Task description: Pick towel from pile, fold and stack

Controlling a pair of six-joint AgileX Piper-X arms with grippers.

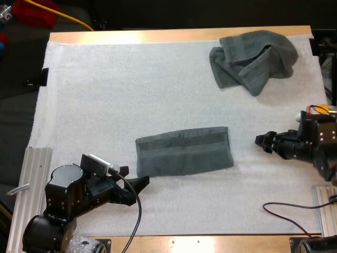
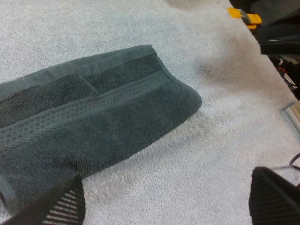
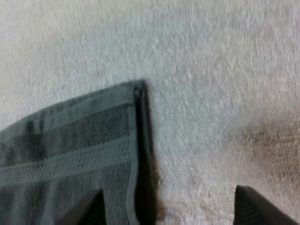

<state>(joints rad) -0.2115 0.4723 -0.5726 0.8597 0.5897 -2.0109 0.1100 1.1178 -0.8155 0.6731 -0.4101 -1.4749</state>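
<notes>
A dark grey-green towel (image 1: 184, 152) lies folded into a flat strip in the middle of the white mat (image 1: 105, 89). A second towel (image 1: 253, 59) sits crumpled at the mat's far right corner. My left gripper (image 1: 134, 177) hovers just off the folded towel's near left corner, open and holding nothing. In the left wrist view its fingers (image 2: 61, 206) stand wide apart, one at the edge of the folded towel (image 2: 93, 112). My right gripper (image 1: 263, 142) is open a short way right of the strip. In the right wrist view the towel's corner (image 3: 70, 154) lies ahead of one finger (image 3: 84, 211).
Aluminium rails (image 1: 31, 179) run along the table's left and right near edges. A black cable (image 1: 295, 216) lies on the mat at the near right. Bare mat stretches across the left and far middle.
</notes>
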